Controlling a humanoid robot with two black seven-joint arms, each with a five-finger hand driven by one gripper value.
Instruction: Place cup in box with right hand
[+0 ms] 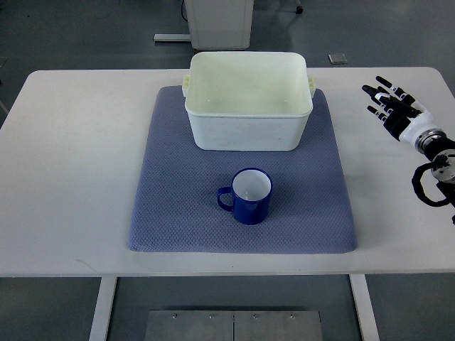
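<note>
A dark blue cup (249,196) with a white inside stands upright on a blue-grey mat (170,206), its handle pointing left. A cream plastic box (249,99) stands behind it at the mat's far edge, open at the top with nothing inside. My right hand (388,103) hovers over the table's far right, well to the right of both, its fingers spread and holding nothing. The left arm does not show.
The mat lies on a white table (71,177). A white cabinet base (219,23) stands on the grey floor beyond the table's far edge. A metal plate (234,325) lies below the near edge.
</note>
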